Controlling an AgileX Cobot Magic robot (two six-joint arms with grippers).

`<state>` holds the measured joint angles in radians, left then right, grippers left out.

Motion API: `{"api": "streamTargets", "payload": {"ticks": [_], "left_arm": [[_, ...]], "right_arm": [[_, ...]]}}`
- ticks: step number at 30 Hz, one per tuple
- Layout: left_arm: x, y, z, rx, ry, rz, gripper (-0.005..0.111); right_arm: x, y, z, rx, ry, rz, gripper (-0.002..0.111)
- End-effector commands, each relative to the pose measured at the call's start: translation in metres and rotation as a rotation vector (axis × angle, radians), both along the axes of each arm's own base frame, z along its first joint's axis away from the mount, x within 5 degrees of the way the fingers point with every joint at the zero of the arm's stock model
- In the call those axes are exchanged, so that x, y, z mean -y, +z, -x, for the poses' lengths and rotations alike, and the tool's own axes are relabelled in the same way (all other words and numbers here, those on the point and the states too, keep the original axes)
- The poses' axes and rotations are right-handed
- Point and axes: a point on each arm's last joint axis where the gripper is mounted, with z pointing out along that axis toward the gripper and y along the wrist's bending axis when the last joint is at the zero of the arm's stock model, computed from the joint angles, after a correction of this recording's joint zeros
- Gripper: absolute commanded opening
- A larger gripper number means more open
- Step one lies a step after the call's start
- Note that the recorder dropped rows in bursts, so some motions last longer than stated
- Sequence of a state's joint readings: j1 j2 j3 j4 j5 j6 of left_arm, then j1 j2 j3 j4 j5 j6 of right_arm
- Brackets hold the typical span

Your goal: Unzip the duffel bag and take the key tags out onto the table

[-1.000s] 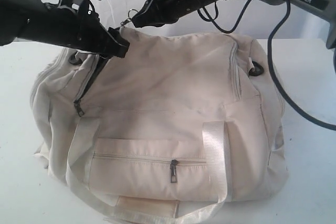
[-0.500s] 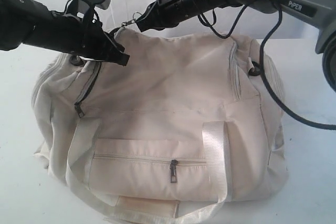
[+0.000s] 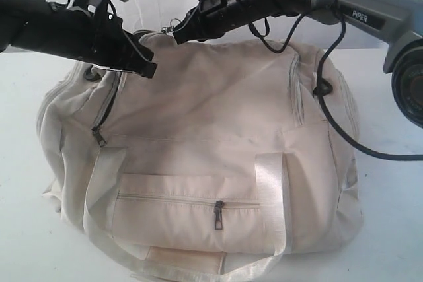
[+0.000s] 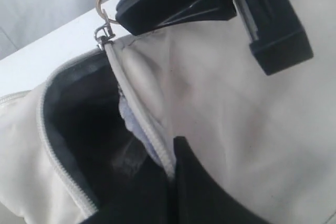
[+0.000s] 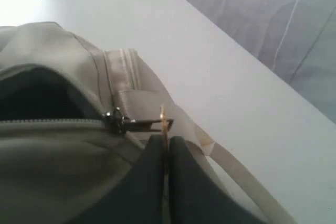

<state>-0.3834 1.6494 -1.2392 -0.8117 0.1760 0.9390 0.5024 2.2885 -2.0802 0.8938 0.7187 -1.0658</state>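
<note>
Duffel bag (image 3: 211,117) lay on white table (image 3: 390,189), front pocket facing exterior view. Right hand (image 3: 177,33) was pinched tight on ring zipper pull (image 5: 164,121) at bag's top rear. Left hand (image 3: 149,67) clamped duffel bag fabric beside part-open main zip (image 4: 136,114); interior dark.

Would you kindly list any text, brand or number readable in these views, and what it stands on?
"PiPER": white lettering on the grey link of the right arm.
No lettering shows on the duffel bag, nor in either wrist view.
</note>
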Motion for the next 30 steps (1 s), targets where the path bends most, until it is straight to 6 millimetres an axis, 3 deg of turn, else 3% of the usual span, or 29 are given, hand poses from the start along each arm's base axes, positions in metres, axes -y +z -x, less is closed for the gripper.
{"api": "streamTargets", "payload": {"ticks": [1,4,13,16,21,23,26,30], "left_arm": [[-0.002,-0.003,0.006,-0.022,-0.015,-0.009,0.000],[-0.005,-0.007,0.006,-0.010,0.013,-0.015,0.000],[-0.007,-0.005,0.002,0.031,0.052,-0.021,0.000],[-0.008,-0.005,0.001,0.035,0.056,-0.021,0.000],[-0.009,-0.003,0.000,0.052,0.072,-0.023,0.000],[-0.009,-0.003,0.000,0.053,0.074,-0.022,0.000],[-0.009,-0.004,0.000,0.050,0.071,-0.022,0.000],[-0.006,0.000,0.000,0.047,0.045,-0.020,0.005]], "right_arm": [[0.009,-0.001,-0.008,0.035,-0.044,0.037,0.000],[0.019,-0.004,-0.013,0.000,-0.101,0.091,0.000],[0.069,0.014,-0.024,-0.067,-0.149,0.101,0.000],[0.090,0.014,-0.025,-0.128,-0.136,0.137,0.000],[0.131,0.037,-0.027,-0.128,-0.225,0.175,0.000],[0.141,0.037,-0.028,-0.148,-0.233,0.186,0.000],[0.144,0.035,-0.028,-0.165,-0.236,0.183,0.000],[0.127,0.038,-0.023,-0.164,-0.180,0.123,0.000]]}}
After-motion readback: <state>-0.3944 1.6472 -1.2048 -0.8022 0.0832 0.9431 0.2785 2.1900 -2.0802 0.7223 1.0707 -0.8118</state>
